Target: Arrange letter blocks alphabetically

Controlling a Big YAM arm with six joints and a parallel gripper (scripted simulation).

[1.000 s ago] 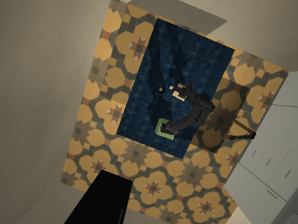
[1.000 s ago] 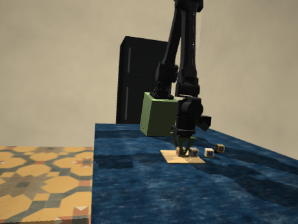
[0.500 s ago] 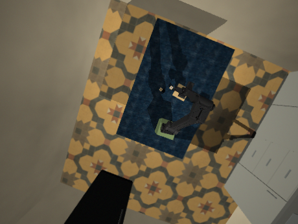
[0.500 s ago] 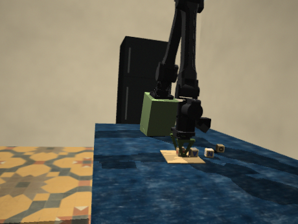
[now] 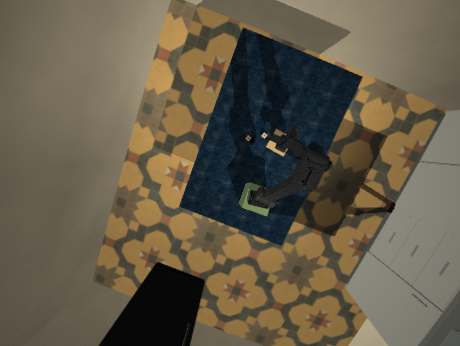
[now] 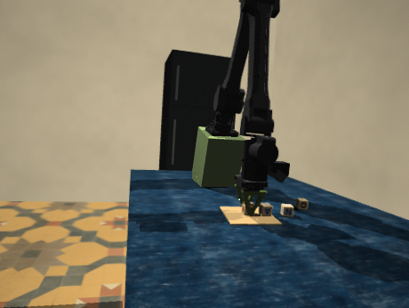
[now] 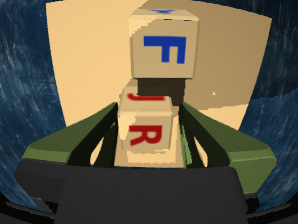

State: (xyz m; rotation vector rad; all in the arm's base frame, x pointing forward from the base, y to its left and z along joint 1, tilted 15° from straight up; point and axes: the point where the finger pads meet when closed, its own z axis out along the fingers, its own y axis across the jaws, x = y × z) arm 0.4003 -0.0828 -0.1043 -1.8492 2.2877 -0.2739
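Observation:
A tan mat [image 7: 87,56] lies flat on the blue table top; it also shows in the exterior view [image 6: 251,216]. Two wooden blocks sit on it. One has a red R on top [image 7: 148,132]; beyond it, with a clear gap between them, is one with a blue F on top [image 7: 164,46]. My gripper [image 7: 148,109] is down over the R block with a green finger on each side and narrow gaps; it is open around the block. In the exterior view the gripper [image 6: 251,206] stands upright over the mat. Two more blocks [image 6: 287,209] [image 6: 302,203] lie off the mat to the right.
My arm's green base box [image 6: 218,162] stands on the table behind the mat. A black cabinet [image 6: 191,111] stands on the floor beyond the table. The table's left edge drops to a patterned floor [image 6: 58,249].

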